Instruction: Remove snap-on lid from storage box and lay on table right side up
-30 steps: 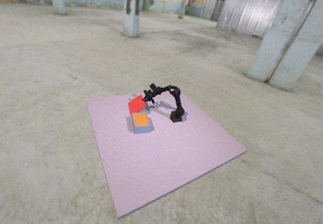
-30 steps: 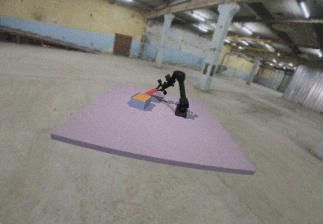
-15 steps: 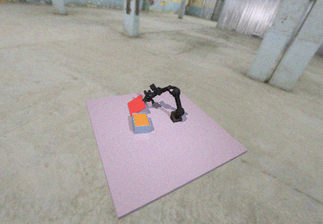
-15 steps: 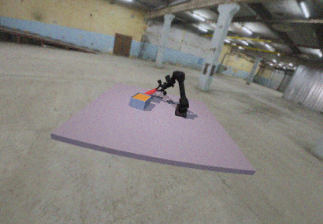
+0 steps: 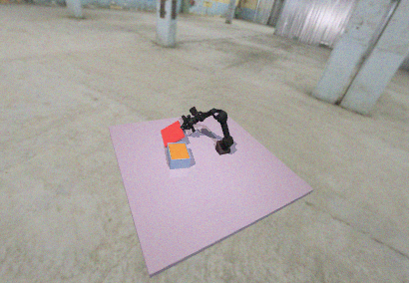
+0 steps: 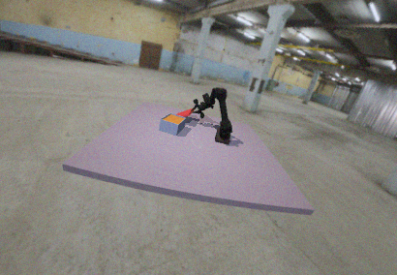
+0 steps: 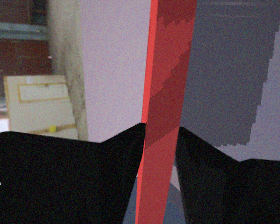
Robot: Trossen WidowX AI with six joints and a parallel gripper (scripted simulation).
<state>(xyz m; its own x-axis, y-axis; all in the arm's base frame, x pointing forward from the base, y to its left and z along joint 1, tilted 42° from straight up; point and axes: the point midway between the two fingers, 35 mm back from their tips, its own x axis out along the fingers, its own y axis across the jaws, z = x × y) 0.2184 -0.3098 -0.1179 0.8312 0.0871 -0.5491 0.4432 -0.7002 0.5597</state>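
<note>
tool (image 5: pixel 186 124) (image 6: pixel 196 109) (image 7: pixel 160 131) nearly closed, clamped on the tilted red lid (image 5: pixel 173 134) (image 6: pixel 184 112) (image 7: pixel 167 100), fingertips touching both its faces

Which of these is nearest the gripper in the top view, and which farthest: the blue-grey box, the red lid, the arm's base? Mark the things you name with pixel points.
1. Red lid (image 5: pixel 173 134) (image 6: pixel 184 113) (image 7: pixel 160 170): between the gripper's (image 5: pixel 187 126) (image 6: pixel 195 110) (image 7: pixel 161 126) fingers.
2. Blue-grey box (image 5: pixel 180 163) (image 6: pixel 171 126) and arm's base (image 5: pixel 222 148) (image 6: pixel 223 137): too close to call; box lower left, base lower right.
</note>
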